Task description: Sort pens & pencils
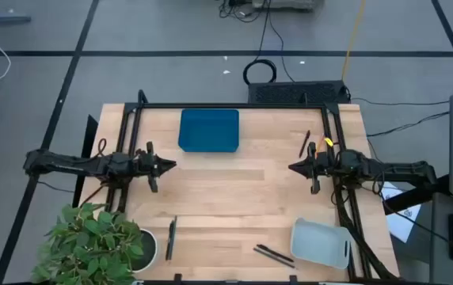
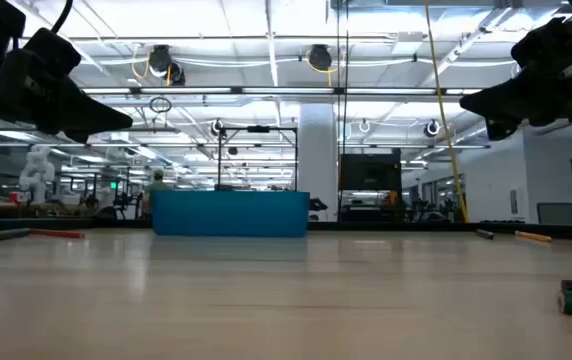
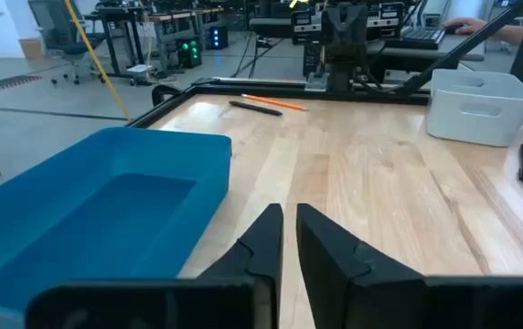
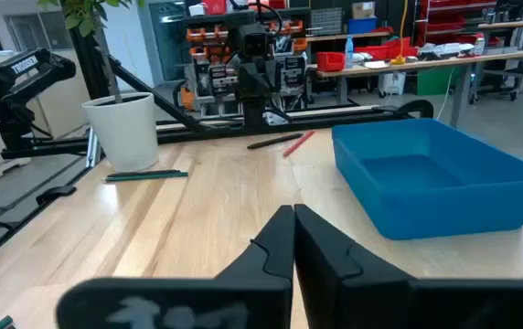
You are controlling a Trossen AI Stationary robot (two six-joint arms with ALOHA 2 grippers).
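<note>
1. Two arms hang above my wooden counter (image 1: 234, 206), one at each side, both at mid-depth and facing inward.
2. My blue tray (image 1: 209, 130) sits at the far edge, left of centre; its inside looks bare in the wrist views.
3. My pale grey bin (image 1: 320, 243) lies at the near right corner.
4. A potted plant (image 1: 100, 241) stands at the near left corner.
5. My left gripper (image 1: 171, 165) hovers with its jaws narrow, a thin gap between them, holding nothing.
6. My right gripper (image 1: 293, 168) hovers with its jaws pressed together, also holding nothing.
7. I see two pencils (image 1: 305, 143) at the far right, just beyond the right gripper: an orange one beside a dark one.
8. Two pens (image 1: 273, 254) lie near, just left of the bin.
9. A dark stick (image 1: 170, 237) and a green one lie near left, beside the plant's pot.
</note>
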